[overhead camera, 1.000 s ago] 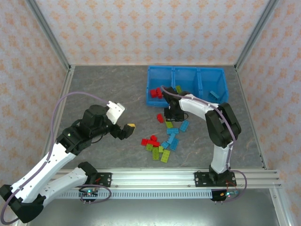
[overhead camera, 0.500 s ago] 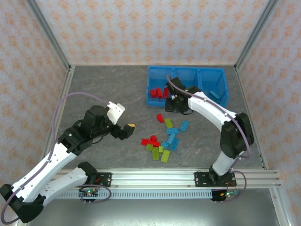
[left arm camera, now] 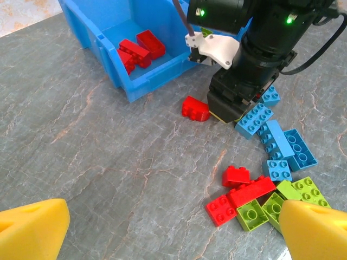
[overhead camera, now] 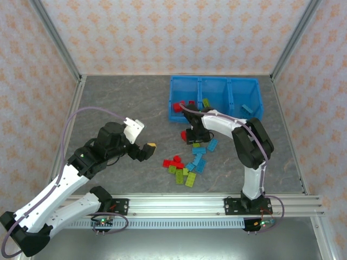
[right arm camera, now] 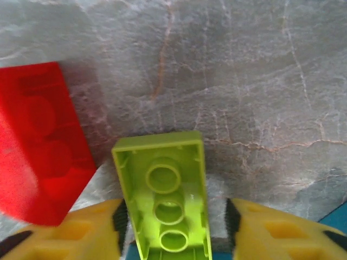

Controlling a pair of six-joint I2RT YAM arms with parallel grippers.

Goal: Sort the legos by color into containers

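Fingers (right arm camera: 287,230) of the right gripper (overhead camera: 194,136), back from the bright blue plastic bins (overhead camera: 214,79), straddle an upturned lime-green plastic brick (right arm camera: 162,189) unpinched, starting another pick; left gripper (left arm camera: 173,233) spread wide

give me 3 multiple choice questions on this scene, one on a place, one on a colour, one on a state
1. Which bin of the containers holds the sorted red bricks?
A) the left end bin
B) the middle bin
C) the right end bin

2. What colour is the brick between the fingers of the right gripper?
A) red
B) light blue
C) lime green

3. How does the left gripper stand?
A) shut on a red brick
B) open and empty
C) shut on nothing

Answers:
1 A, the red bricks lie in the bin at the left end of the row in the top view.
2 C, the right wrist view shows a lime green brick, underside up, between the yellow fingers.
3 B, its yellow fingers sit far apart with nothing between them.
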